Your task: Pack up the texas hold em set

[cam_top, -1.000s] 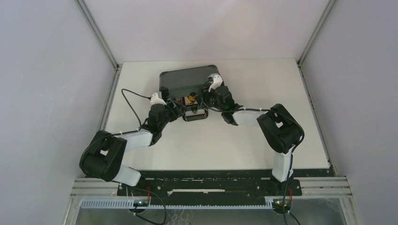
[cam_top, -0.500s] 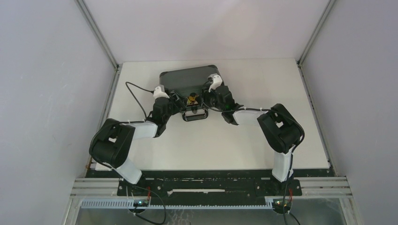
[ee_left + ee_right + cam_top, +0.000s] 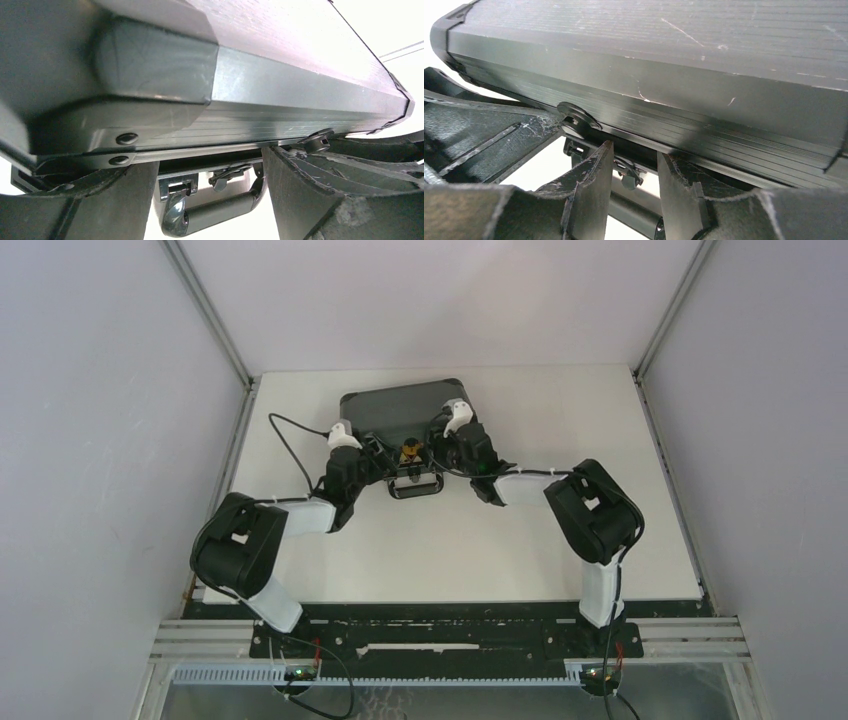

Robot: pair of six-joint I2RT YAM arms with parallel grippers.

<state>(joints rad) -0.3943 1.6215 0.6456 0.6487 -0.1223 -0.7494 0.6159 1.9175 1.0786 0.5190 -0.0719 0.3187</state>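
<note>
Briefcase (image 3: pixel 400 405), dark grey: on table (image 3: pixel 500 540), just ahead of both my tools. Left tool (image 3: pixel 205 167): spread wide at its front edge, handle (image 3: pixel 212 215) between fingers. Right tool (image 3: pixel 634 167): part spread, pinching nothing.

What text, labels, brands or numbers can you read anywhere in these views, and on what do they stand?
No text can be read in any view.
On the dark grey hard briefcase: none, only scratches on its lid and ribbed edge.
On the black carry handle: none.
On the small yellow-and-red patch at the case's near edge, top view: too small to read.
</note>
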